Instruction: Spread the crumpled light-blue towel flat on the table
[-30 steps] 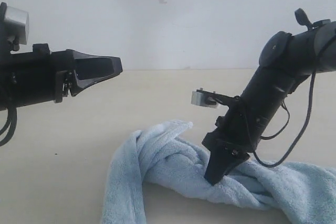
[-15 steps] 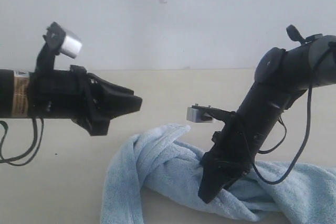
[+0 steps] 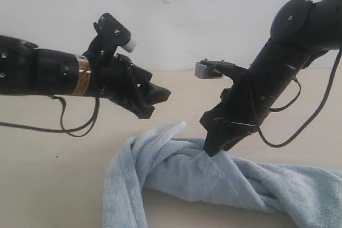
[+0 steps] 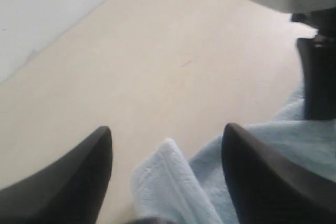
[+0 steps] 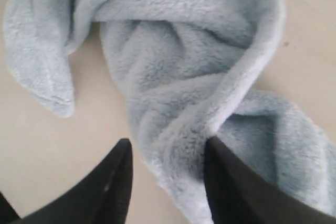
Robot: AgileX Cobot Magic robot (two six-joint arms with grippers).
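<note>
A twisted light-blue towel (image 3: 214, 177) lies across the lower frame on the beige table (image 3: 48, 158). The right gripper (image 3: 212, 150) touches its middle fold at centre. The left gripper (image 3: 160, 99) hovers centre-left, above it.

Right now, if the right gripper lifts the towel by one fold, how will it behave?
Likely floppy: the towel lies twisted in soft rope-like folds, so a lifted fold would probably drape and drag the rest. Probably not slippery: its fluffy pile should catch in the right gripper. Pushed, it may bunch or slide on the matte table.
</note>
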